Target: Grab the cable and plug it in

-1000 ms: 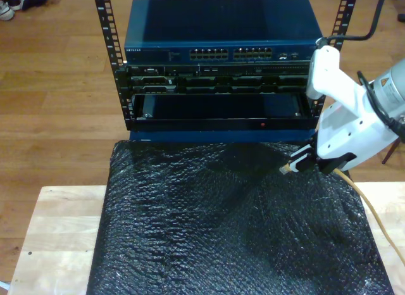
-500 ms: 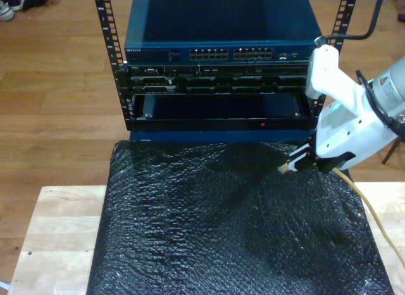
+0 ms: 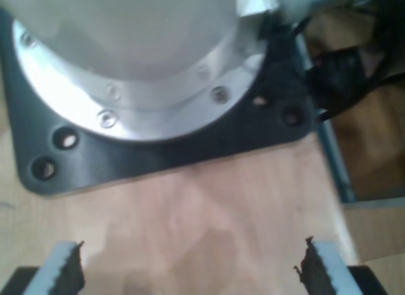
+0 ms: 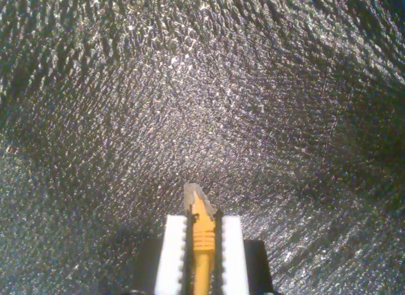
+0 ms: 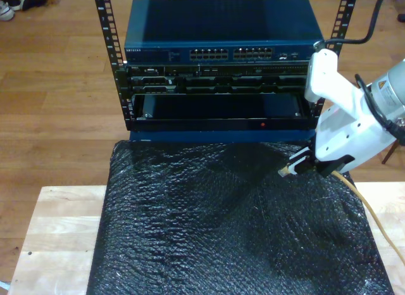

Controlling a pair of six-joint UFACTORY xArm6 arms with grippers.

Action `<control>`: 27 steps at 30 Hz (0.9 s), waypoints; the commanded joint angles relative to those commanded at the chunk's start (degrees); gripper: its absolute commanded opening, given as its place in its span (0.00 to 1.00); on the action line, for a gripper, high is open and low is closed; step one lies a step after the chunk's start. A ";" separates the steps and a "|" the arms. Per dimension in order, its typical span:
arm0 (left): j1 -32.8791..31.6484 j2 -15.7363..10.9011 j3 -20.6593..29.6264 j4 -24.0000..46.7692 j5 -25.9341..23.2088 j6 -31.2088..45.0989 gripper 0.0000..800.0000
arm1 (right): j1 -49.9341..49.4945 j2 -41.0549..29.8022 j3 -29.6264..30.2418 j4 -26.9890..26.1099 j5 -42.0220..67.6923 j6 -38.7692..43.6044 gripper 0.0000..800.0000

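The yellow-orange cable (image 5: pixel 365 205) trails off toward the exterior view's lower right. Its clear plug (image 5: pixel 284 171) sticks out of my second gripper (image 5: pixel 299 165), on the white arm at the exterior view's right. The second wrist view looks down on the plug tip (image 4: pixel 195 197), with my second gripper (image 4: pixel 201 220) shut on the cable (image 4: pixel 201 257) between its white pads. It hovers well above the black bubble-wrap mat (image 4: pixel 202 92). The plug points toward the exterior view's left, below and in front of the rack. My first gripper (image 3: pixel 190 264) stands open over bare wood, nothing between its fingers (image 3: pixel 66 268).
A blue network switch (image 5: pixel 221 23) with rows of ports (image 5: pixel 231 54) tops the black rack (image 5: pixel 215 95) at the back. The bubble-wrap mat (image 5: pixel 209 225) covers a wooden table (image 5: pixel 57 232). An arm's black base plate (image 3: pixel 158 149) lies close ahead of my first gripper.
My second arm has stayed where it was with the cable still in its grip. The plug's height over the mat looks about the same.
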 joint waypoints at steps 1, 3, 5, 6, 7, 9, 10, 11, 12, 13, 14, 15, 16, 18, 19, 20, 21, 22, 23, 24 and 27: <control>0.00 0.00 0.00 -0.09 0.00 0.00 1.00 | 0.00 0.00 -0.26 0.00 -0.18 0.00 0.00; 0.00 0.00 0.09 -0.09 0.00 0.00 1.00 | 0.09 0.18 -0.79 0.00 -0.44 -0.18 0.00; 0.00 0.00 0.09 -0.09 0.00 0.00 1.00 | 0.09 0.26 -0.70 0.00 -1.41 -0.26 0.00; 0.00 0.00 0.09 -0.09 0.00 0.00 1.00 | 0.18 0.26 -0.44 -0.09 -2.29 -0.44 0.00; 0.00 0.00 0.09 -0.09 0.00 0.00 1.00 | 0.26 0.35 -0.26 -0.44 -3.69 -1.05 0.00; 0.00 0.00 0.09 -0.09 0.00 0.00 1.00 | 1.23 0.44 0.70 -2.29 -8.35 -2.81 0.00; 0.00 0.00 0.09 -0.09 0.00 0.00 1.00 | 2.02 0.70 1.67 -3.34 -11.52 -3.16 0.00; 0.00 0.00 0.09 -0.09 0.00 0.00 1.00 | 3.25 0.88 2.55 -4.48 -14.51 -3.25 0.00; 0.00 0.00 0.09 -0.09 0.00 0.00 1.00 | 4.75 1.32 3.34 -5.54 -17.58 -3.16 0.00; 0.00 0.00 0.09 -0.09 0.00 0.00 1.00 | 6.07 2.02 3.96 -6.42 -20.13 -3.08 0.00; 0.00 0.00 0.09 -0.09 0.00 0.00 1.00 | 7.21 3.16 4.48 -7.30 -22.51 -3.08 0.00; 0.00 0.00 0.09 -0.09 0.00 0.00 1.00 | 8.18 3.96 4.92 -7.91 -24.18 -2.90 0.00; 0.00 0.00 0.09 -0.09 0.00 0.00 1.00 | 9.14 4.57 5.45 -8.26 -25.85 -2.90 0.00; 0.00 0.00 0.09 -0.09 0.00 0.00 1.00 | 11.08 5.10 6.77 -8.88 -29.36 -2.99 0.00; 0.00 0.00 0.09 -0.09 0.00 0.00 1.00 | 12.04 5.10 7.47 -9.32 -30.77 -2.99 0.00; 0.00 0.00 0.09 -0.09 0.00 0.00 1.00 | 13.27 5.10 8.09 -10.20 -32.35 -2.99 0.00; 0.00 0.00 0.09 -0.09 0.00 0.00 1.00 | 14.33 5.10 8.53 -11.08 -33.85 -2.99 0.00; 0.00 0.00 0.09 -0.09 0.00 0.00 1.00 | 15.12 5.10 9.05 -12.04 -35.25 -2.90 0.00; 0.00 0.00 0.09 -0.09 0.00 0.00 1.00 | 15.56 5.10 9.32 -12.92 -36.57 -2.90 0.00; 0.00 0.00 0.09 -0.09 0.00 0.00 1.00 | 15.74 5.10 9.67 -13.54 -37.80 -2.90 0.00; 0.00 0.00 0.09 -0.09 0.00 0.00 1.00 | 15.74 5.10 9.85 -14.51 -40.18 -2.90 0.00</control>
